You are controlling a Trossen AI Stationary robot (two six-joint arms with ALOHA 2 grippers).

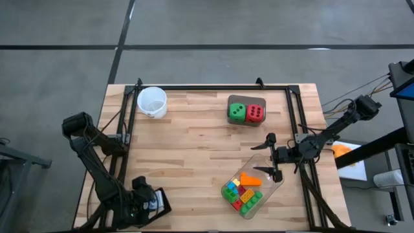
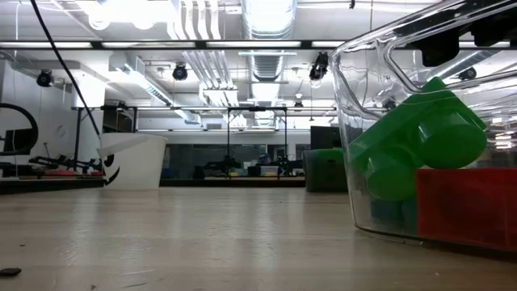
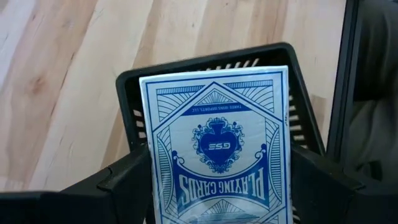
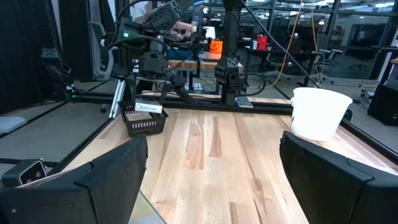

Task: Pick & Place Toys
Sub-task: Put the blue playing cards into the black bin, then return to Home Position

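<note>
Several bright bricks (image 1: 240, 194) and an orange wedge (image 1: 250, 178) lie in a clear tray (image 1: 265, 194) at the near right. In the low view a green brick (image 2: 416, 141) and a red one (image 2: 464, 202) show through the tray's wall. The green die (image 1: 237, 113) and the red die (image 1: 255, 114) stand side by side in a grey tray at the far right. My right gripper (image 1: 272, 156) is open and empty over the tray's far end; it also shows in the right wrist view (image 4: 211, 180). My left gripper (image 1: 147, 202) is at the near left corner, closed on a blue playing-card box (image 3: 217, 143) that stands in a black basket (image 3: 127, 93). My left gripper has one finger (image 3: 124, 180) at each long side of the card box, coming from above. They touch it.
A white cup (image 1: 152, 101) stands at the far left, also in the right wrist view (image 4: 318, 112). A black frame (image 1: 213, 87) runs along the far edge and both sides of the table. Bare wood lies in the middle (image 1: 194, 149).
</note>
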